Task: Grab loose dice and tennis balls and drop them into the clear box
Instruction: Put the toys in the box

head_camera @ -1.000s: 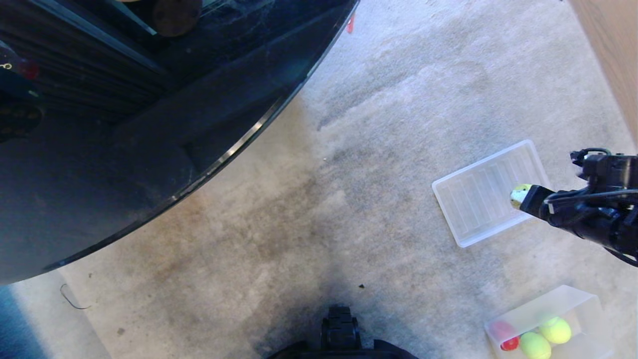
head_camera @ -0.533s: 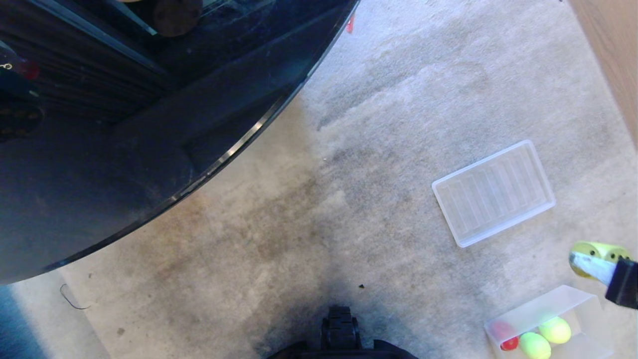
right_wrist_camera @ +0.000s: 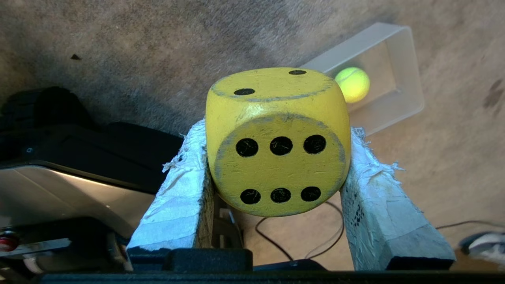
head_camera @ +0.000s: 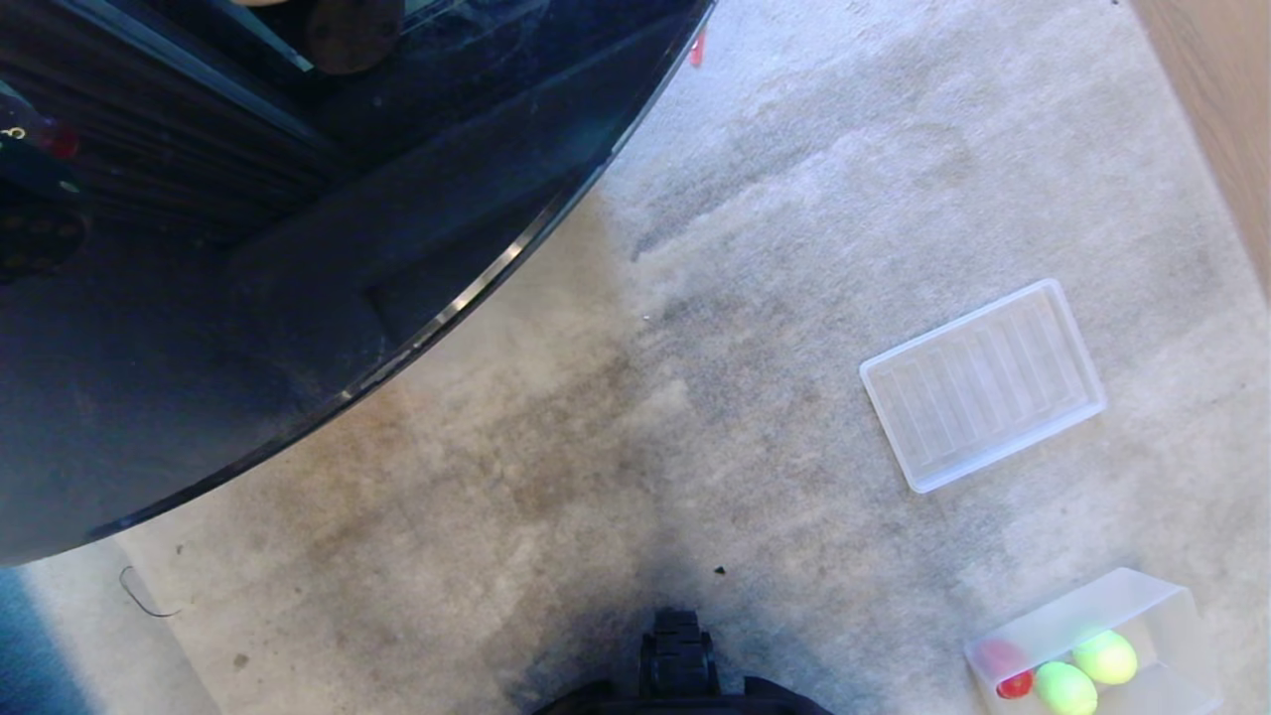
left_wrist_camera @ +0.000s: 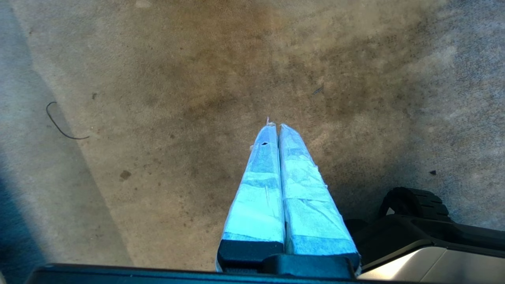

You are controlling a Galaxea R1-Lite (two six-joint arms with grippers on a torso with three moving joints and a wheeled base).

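Observation:
In the right wrist view my right gripper (right_wrist_camera: 276,136) is shut on the yellow die (right_wrist_camera: 278,157), whose six black pips face the camera. Beyond the die lies the clear box (right_wrist_camera: 410,59) with a tennis ball (right_wrist_camera: 352,84) inside. The head view shows the clear box (head_camera: 1142,596) on the carpet at the bottom right, holding a red die (head_camera: 1008,673) and two tennis balls (head_camera: 1064,687) (head_camera: 1104,656). Neither arm shows in the head view. My left gripper (left_wrist_camera: 275,126) hangs shut and empty over the stained carpet.
The flat ribbed clear lid (head_camera: 983,382) lies on the carpet beyond the box. A large dark round table (head_camera: 298,248) fills the upper left. A wooden surface (head_camera: 1226,99) borders the far right. My base (head_camera: 680,665) sits at the bottom centre.
The right gripper with the yellow die has swung from over the lid up towards the box and out of the head view. The left arm has not moved.

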